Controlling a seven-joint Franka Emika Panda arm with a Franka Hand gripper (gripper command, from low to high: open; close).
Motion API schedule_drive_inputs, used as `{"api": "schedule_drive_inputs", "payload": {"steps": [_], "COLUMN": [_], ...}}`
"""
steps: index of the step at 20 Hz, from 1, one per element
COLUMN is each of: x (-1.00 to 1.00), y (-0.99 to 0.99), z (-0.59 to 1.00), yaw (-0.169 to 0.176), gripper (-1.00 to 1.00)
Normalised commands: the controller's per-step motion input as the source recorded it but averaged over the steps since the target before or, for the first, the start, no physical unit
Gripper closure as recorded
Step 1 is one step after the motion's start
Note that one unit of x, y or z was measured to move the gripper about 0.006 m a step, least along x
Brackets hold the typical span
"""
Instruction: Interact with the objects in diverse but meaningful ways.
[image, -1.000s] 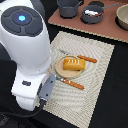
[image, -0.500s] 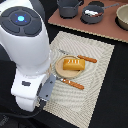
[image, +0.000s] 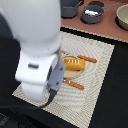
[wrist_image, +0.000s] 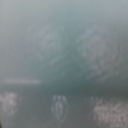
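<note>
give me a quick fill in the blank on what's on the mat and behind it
1. The yellow bread loaf lies on a striped ____.
2. A knife and a fork with thin orange-brown handles lie on the mat, one on each ____ of the loaf.
3. The dark saucepan stands on the ____ surface beyond the mat.
4. The wrist view is too ____ to show any object.

Missing words: mat; side; brown; blurred
</note>
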Motion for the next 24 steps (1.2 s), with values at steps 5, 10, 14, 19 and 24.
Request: {"api": "schedule_drive_inputs", "payload": {"steps": [5, 10, 14, 19, 24], "x": [0.06, -0.05, -0.09, -0.15, -0.22], "y": [0.79, 0.74, 0.70, 0.67, 0.63], "z": [0.67, 0.13, 0.00, -0.17, -0.35], "yaw": [0.098, 0.091, 0.087, 0.093, 0.095], "gripper": [1.00, 1.00, 1.00, 1.00, 1.00]}}
